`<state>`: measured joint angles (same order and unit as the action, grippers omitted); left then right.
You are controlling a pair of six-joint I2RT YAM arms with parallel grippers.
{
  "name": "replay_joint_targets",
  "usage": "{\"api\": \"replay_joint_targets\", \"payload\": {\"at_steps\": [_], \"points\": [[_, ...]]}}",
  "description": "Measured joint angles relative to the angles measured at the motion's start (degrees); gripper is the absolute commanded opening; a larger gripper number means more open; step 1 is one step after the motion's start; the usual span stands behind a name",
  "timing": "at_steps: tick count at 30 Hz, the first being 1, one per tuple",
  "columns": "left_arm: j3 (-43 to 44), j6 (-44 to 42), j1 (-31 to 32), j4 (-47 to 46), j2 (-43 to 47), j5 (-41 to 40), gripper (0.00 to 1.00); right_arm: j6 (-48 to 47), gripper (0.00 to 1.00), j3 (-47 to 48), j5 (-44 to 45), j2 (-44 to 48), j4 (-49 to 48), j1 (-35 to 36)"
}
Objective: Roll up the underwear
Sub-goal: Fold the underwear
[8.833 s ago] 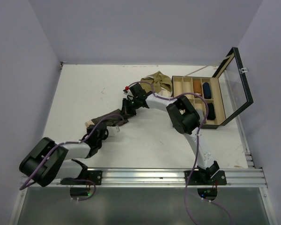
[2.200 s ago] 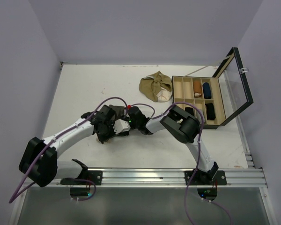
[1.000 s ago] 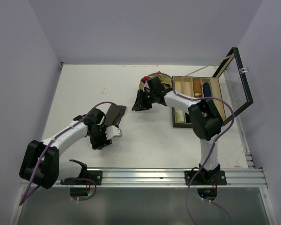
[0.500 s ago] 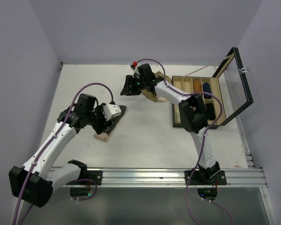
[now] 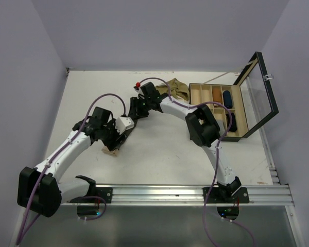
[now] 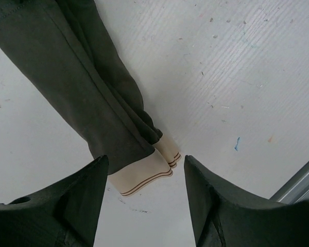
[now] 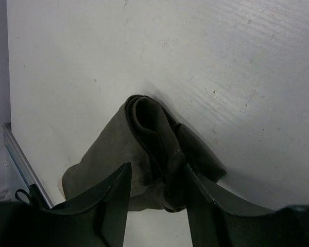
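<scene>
I had both arms reaching over the dark brown underwear (image 6: 87, 98), which lay on the white table (image 5: 92, 92) left of centre, folded into a long narrow strip running diagonally from near-left to far-right. In the left wrist view the left gripper (image 6: 144, 167) hung over the near end of that strip with its jaws well apart and nothing in them. The beige waistband (image 6: 136, 180), with its thin dark stripes, sat flat on the table in the gap between the two fingers (image 6: 77, 206), and the cloth did not look pinched or lifted. The right gripper (image 7: 157, 175) was at the far end of the same strip, its arm stretched across from the right side. Its jaws were also parted and straddled a bunched, partly curled hump of dark cloth that filled the space between them. The rest of the fabric spread out wider than the fingers on both sides. I could not tell whether the pads actually touched the cloth, but I saw no grip on it. From the top view the two grippers were close together, just beside each other along the strip. The olive-tan underwear (image 5: 177, 88) lay crumpled farther back, partly hidden behind the right arm and just beside the compartment box (image 5: 206, 95). That box stood on the right of the table with its glass lid (image 5: 257, 92) tipped open, and a few dark rolled items lay in some of its compartments.
</scene>
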<state>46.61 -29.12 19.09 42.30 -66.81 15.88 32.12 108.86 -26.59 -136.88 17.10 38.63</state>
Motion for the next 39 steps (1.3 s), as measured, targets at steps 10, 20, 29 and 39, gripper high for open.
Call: {"api": "replay_joint_targets", "payload": {"at_steps": [10,20,29,39], "points": [[-0.76,1.68,-0.02,-5.11,0.24,-6.56,1.0,-2.49,0.53,-1.57,3.41,1.33,0.15,0.15],[1.55,6.16,0.11,-10.21,-7.87,-13.4,1.0,-3.17,0.48,1.31,2.54,4.24,1.29,0.15],[2.21,9.53,0.17,-12.87,-10.23,-15.74,1.0,-0.94,0.5,2.82,1.11,1.05,1.46,0.2],[2.56,10.08,0.17,-14.36,-12.22,-15.98,1.0,0.31,0.47,3.04,0.79,-1.64,1.86,0.2]]}}
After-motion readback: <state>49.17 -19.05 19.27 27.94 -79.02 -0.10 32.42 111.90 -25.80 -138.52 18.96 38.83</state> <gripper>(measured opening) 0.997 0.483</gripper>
